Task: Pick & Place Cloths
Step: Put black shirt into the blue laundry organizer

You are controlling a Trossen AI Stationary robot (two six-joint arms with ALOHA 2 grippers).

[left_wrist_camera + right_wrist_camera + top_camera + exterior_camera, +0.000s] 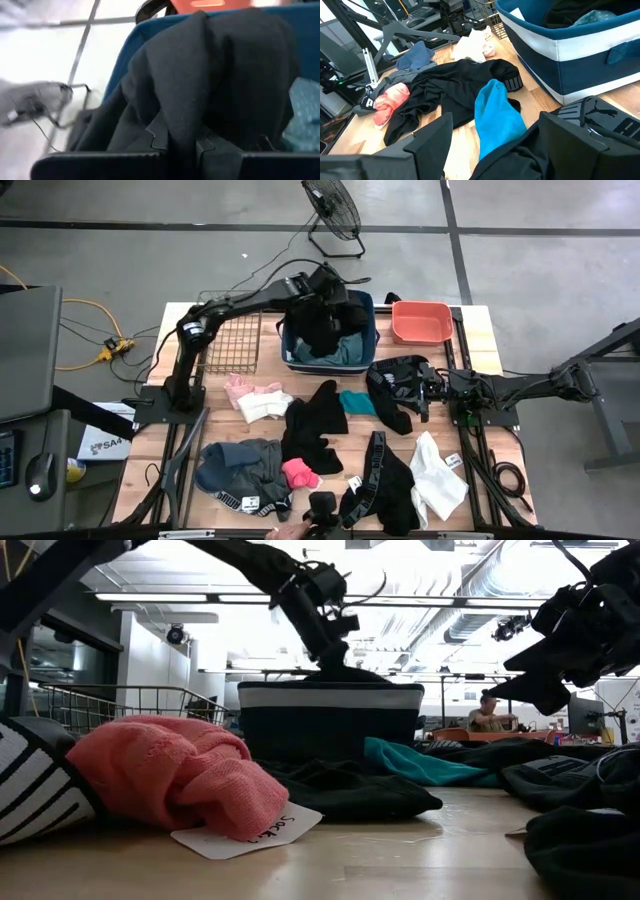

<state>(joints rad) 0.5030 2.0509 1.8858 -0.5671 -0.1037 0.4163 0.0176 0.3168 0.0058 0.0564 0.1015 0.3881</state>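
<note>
We see left gripper (318, 308) clenched on black cloth (322, 325) over blue bin (368, 352), top centre; right gripper (428, 388) released; most cloths (318, 425) on bench (480, 340) remain.

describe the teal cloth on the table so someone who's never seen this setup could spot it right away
Start at the blue fabric bin at the back middle of the table. Just in front of it, toward the right arm, the teal cloth lies flat between two black garments. It is the only bright teal piece lying out on the tabletop.
</note>
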